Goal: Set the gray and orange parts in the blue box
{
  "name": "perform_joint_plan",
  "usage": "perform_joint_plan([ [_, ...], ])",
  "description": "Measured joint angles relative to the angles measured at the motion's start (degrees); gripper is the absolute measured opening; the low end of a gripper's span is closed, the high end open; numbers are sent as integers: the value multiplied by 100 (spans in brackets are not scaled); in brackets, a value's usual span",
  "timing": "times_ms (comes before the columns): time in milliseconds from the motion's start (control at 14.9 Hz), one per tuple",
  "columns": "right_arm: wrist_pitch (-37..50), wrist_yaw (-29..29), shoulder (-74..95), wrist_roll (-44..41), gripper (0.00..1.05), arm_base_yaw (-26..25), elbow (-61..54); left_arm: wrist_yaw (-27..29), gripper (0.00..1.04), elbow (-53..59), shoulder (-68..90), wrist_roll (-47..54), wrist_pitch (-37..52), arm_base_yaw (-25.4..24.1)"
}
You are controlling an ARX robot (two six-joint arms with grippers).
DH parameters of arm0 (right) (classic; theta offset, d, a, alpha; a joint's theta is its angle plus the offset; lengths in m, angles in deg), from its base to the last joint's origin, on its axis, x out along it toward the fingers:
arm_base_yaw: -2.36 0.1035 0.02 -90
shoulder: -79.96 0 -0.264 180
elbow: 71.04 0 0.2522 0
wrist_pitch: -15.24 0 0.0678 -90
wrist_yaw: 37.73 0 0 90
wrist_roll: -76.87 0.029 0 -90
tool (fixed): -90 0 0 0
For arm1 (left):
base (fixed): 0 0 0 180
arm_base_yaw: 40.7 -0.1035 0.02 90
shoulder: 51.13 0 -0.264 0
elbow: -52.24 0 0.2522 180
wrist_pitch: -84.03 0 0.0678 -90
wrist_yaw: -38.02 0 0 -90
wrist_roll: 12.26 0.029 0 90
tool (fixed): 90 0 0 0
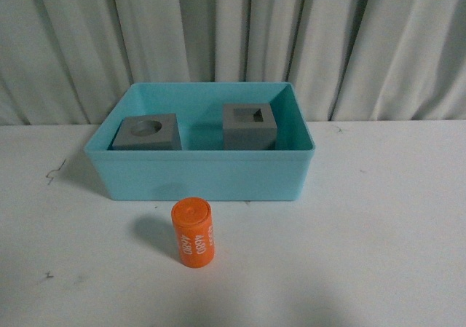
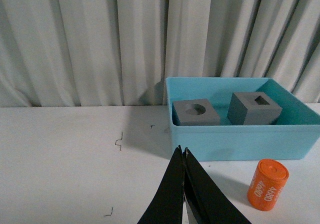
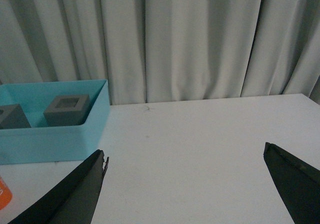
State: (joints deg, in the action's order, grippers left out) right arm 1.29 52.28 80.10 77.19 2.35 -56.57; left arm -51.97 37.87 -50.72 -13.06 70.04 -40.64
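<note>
Near the smooth plastic blue box sits a small orange cylinder.

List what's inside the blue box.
Inside the blue box: a round-recess gray cube and a square-recess gray cube. The near wall hides their bases and the floor before them. The orange cylinder stands outside, on the table.

the blue box sits at the white tabletop's far edge. inside it, the round-recess gray cube lies by the left wall and the square-recess gray cube right of centre. the orange cylinder stands outside, near the front wall.
</note>
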Motion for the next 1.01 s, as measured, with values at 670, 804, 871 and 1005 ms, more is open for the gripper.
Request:
perform_joint_plan([
  [670, 0, -2, 0, 0, 98, 0, 0, 0, 98, 0, 0, 7, 0, 0],
  [804, -2, -2, 0, 0, 98, 0, 0, 0, 98, 0, 0, 4, 0, 0],
  [871, -92, -44, 22, 28, 98, 7, 11, 0, 98, 0, 0, 7, 0, 0],
  [1005, -857, -428, 2107, 765, 98, -468, 909, -4, 98, 0, 0, 7, 11, 0],
])
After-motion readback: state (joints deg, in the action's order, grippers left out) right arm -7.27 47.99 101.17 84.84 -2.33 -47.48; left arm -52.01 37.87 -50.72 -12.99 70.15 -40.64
